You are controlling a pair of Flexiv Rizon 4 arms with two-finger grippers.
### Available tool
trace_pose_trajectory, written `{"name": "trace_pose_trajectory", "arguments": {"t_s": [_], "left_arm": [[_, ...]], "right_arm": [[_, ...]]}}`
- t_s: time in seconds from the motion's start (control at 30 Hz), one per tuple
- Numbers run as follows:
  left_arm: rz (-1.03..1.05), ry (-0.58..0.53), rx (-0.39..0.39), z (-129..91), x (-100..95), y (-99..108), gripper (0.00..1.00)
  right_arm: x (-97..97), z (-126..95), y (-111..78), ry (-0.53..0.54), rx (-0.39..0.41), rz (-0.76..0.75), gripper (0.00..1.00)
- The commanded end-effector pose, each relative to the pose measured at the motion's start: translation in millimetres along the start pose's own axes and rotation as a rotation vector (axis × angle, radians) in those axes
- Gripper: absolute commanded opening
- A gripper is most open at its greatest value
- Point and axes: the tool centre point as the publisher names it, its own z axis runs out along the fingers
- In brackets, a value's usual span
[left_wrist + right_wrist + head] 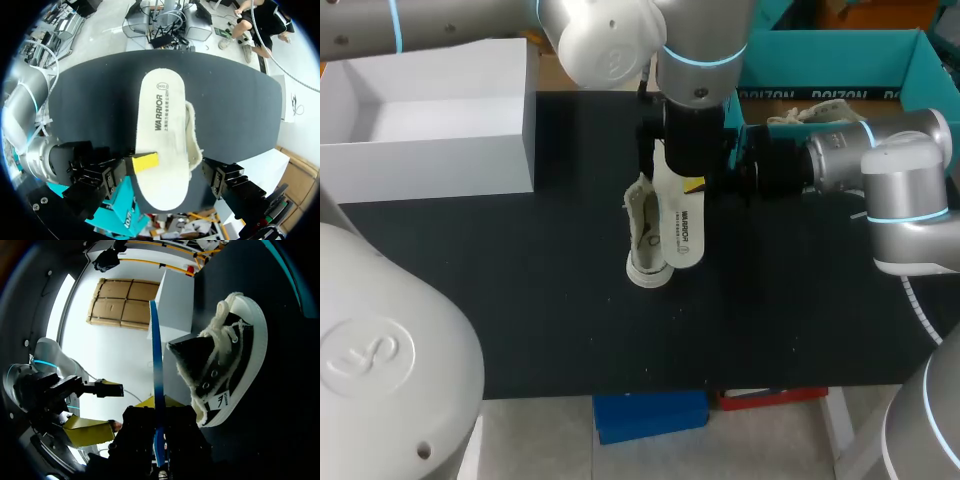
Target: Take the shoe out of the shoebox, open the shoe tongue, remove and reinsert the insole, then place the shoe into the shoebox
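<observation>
White and wafer-thin, the insole (pixel 685 225) is out of the shoe and lies flat in the air, pinched top and bottom at one side by the right gripper (pixel 156 403). The left gripper (pixel 106 411) hangs above, fingers spread, gripping nothing. Just beneath, the shoe (pixel 642 232) stands on its sole on the black table (pixel 520 300), fleecy mouth up. That insole looks light and floppy, likely to buckle going in. It's best held near the heel, with the shoe steadied by its stiff rubber sole. Count: one insole, one shoe on the table, seemingly another in the teal shoebox (pixel 830 55), one white box (pixel 430 110), two grippers.
</observation>
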Motion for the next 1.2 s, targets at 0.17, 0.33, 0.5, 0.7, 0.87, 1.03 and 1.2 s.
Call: {"name": "trace_pose_trajectory", "arguments": {"t_s": [0.17, 0.33, 0.5, 0.7, 0.87, 1.03, 1.2], "left_arm": [[0.002, -0.016, 0.008, 3, -2.4, 39, 1.00], [0.011, -0.037, 0.015, 6, -3.2, 64, 1.00], [0.012, -0.030, 0.002, 9, -1.7, 88, 1.00], [0.001, -0.030, -0.011, 9, 4.0, 103, 1.00], [-0.011, -0.042, -0.007, 11, 6.0, 104, 1.00], [-0.005, -0.054, 0.003, 9, 6.5, 91, 1.00], [0.008, -0.039, -0.005, 2, 8.3, 70, 1.00]], "right_arm": [[0.5, 0, 0.4, -0.003, 0.001, 0.001, 0.00], [0.5, 0, 0.4, -0.003, 0.001, 0.001, 0.00], [0.5, 0, 0.4, -0.003, 0.001, 0.001, 0.00], [0.5, 0, 0.4, -0.003, 0.001, 0.001, 0.00], [0.5, 0, 0.4, -0.003, 0.001, 0.001, 0.00], [0.5, 0, 0.4, -0.003, 0.001, 0.001, 0.00], [0.5, 0, 0.4, -0.003, 0.001, 0.001, 0.00]]}}
